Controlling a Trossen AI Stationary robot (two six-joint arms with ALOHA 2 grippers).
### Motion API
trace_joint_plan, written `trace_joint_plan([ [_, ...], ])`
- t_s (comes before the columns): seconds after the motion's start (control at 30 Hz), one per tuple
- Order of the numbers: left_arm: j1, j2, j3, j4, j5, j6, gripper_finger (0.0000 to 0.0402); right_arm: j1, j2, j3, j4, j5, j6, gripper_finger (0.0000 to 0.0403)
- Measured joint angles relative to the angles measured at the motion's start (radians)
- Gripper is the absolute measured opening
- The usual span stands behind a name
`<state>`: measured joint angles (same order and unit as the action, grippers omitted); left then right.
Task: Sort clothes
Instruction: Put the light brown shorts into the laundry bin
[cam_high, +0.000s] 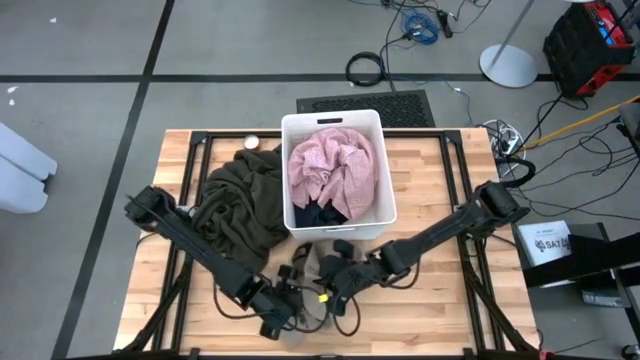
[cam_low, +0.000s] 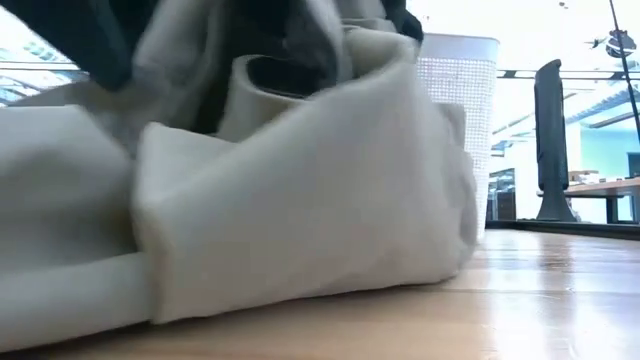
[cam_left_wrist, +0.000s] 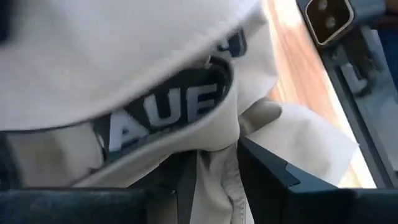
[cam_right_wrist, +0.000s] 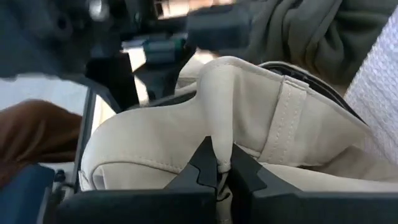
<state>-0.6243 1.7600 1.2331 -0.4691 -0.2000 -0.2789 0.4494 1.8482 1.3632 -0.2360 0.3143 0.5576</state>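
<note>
Right now: both arms meet at the near edge of the surface (cam_high: 420, 300), working one garment.
Beige garment (cam_high: 312, 268): lying in front of the white bin (cam_high: 335, 122), bunched between the two grippers — its dark lettered waistband (cam_left_wrist: 168, 115) shows close up in the left wrist view.
Left gripper (cam_high: 285, 318): down at the garment's near side, jaws partly apart with a fold of beige cloth running between them.
Right gripper (cam_high: 322, 290): pinched tight on a beige fold — fingertips (cam_right_wrist: 205, 163) closed together on the fabric.
Dark olive garment (cam_high: 235, 205): heaped on the surface just left of the bin, touching its wall.
Pale pink garment (cam_high: 330, 165): piled inside the bin.
Dark garment (cam_high: 320, 213): in the bin under the pink, at its near end.
Low view: filled by the beige folds, bin behind.
</note>
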Motion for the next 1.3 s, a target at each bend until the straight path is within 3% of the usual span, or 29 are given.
trace_joint_plan([
  [0.43, -0.032, -0.260, 0.000, -0.131, 0.007, -0.029, 0.0123, -0.032, 0.113, 0.000, -0.030, -0.045, 0.023, 0.0000],
  [0.57, -0.044, -0.315, 0.000, -0.201, -0.057, -0.062, 0.0123, -0.044, 0.147, 0.000, -0.041, -0.090, 0.035, 0.0000],
  [1.0, -0.113, -0.314, -0.012, -0.228, -0.070, -0.133, 0.0123, -0.042, 0.121, 0.000, -0.080, -0.104, 0.044, 0.0000],
  [1.3, -0.129, -0.306, -0.207, -0.218, -0.014, -0.298, 0.0123, -0.042, 0.101, 0.000, -0.084, -0.104, 0.040, 0.0000],
])
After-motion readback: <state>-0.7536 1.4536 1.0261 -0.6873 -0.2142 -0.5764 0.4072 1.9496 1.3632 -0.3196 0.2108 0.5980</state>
